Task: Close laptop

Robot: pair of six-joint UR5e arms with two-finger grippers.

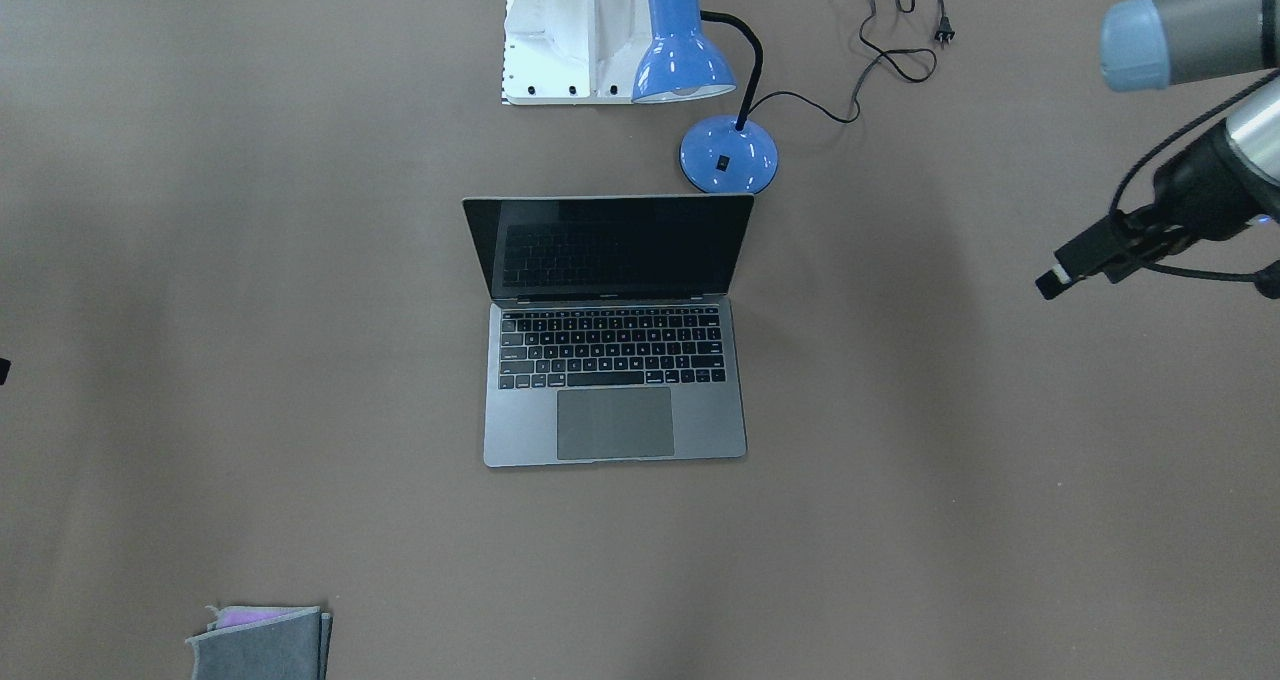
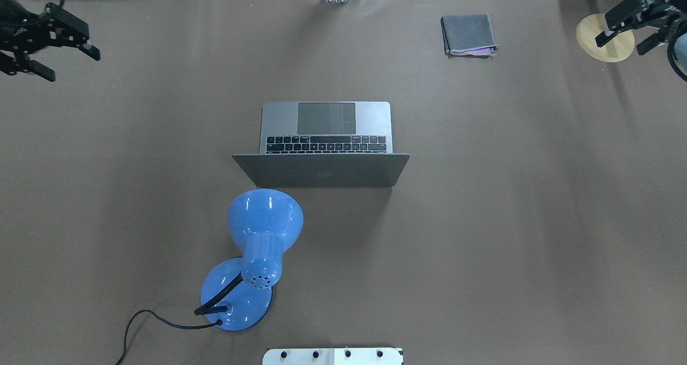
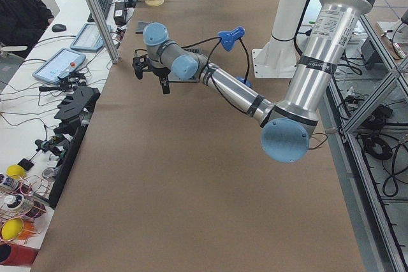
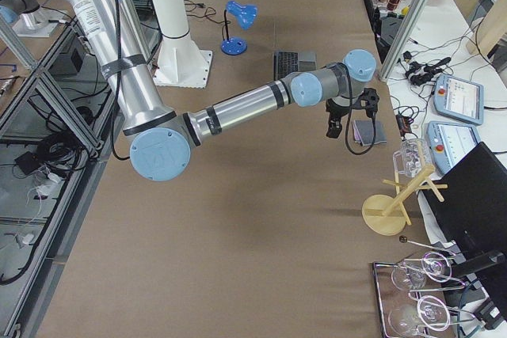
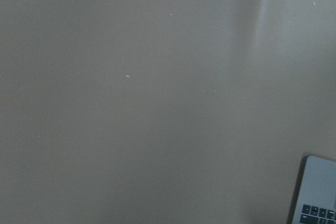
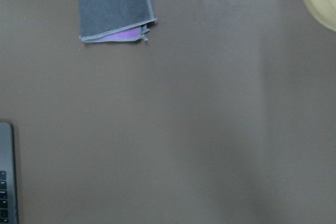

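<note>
At centre the laptop (image 2: 326, 139) is seen open; left gripper (image 2: 65, 61) at ten o'clock and right gripper (image 2: 624, 40) at two are spread, empty; the lid (image 2: 322, 170) must be reached first.

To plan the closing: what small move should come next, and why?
Probably move the right gripper toward the top edge of the laptop: it stands open, both grippers are far from it, and the blue lamp crowds the side of the left gripper.

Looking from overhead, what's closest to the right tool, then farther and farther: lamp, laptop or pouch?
From the right tool:
1. Pouch, far edge, right side.
2. Laptop, table's middle.
3. Lamp, near the robot, left of middle.
</note>
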